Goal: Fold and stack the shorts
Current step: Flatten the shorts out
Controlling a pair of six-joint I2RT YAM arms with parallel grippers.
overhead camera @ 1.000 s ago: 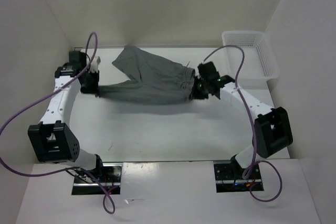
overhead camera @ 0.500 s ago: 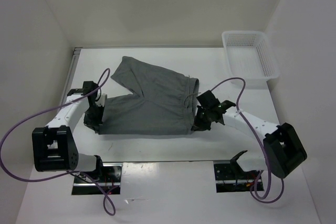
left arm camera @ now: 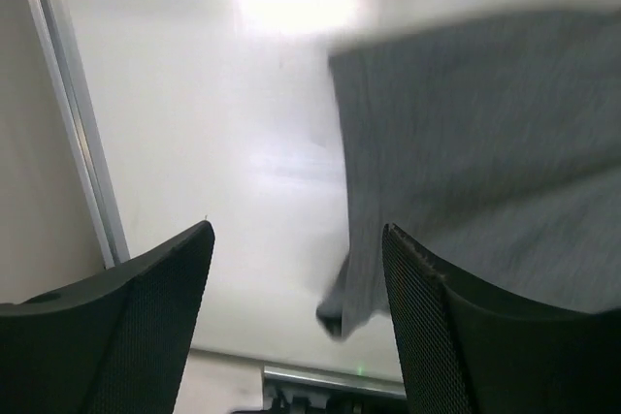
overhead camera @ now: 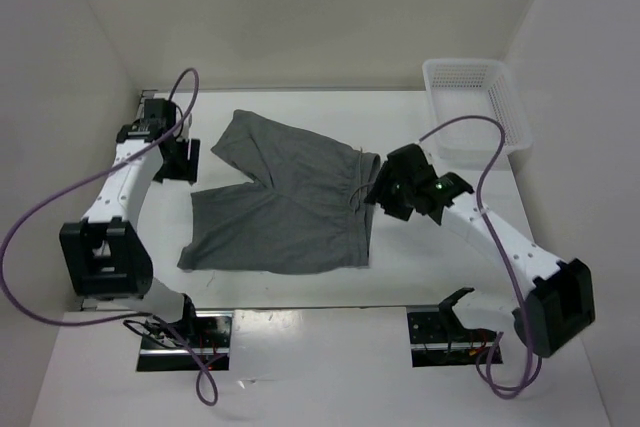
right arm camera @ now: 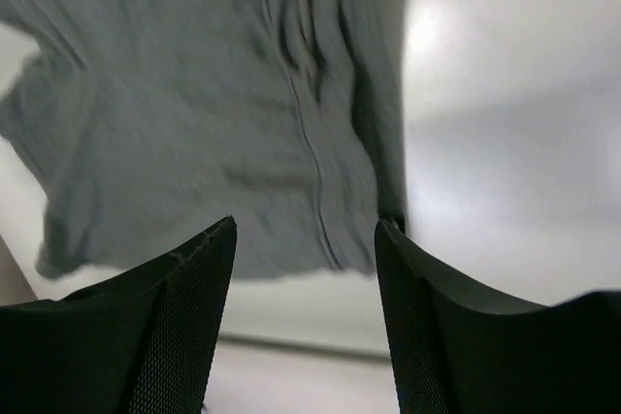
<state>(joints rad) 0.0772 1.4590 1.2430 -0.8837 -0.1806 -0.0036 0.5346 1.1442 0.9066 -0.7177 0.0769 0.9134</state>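
The shorts lie spread flat mid-table, with the drawstring waistband to the right, both legs fanned out to the left, and the white mesh basket well apart from them. The left arm reaches along the table's left edge, and the left gripper hangs just beside the far leg, its jaws apart with nothing between them. The right arm stretches diagonally inward, and the right gripper hovers at the waistband's edge, its jaws likewise apart and empty.
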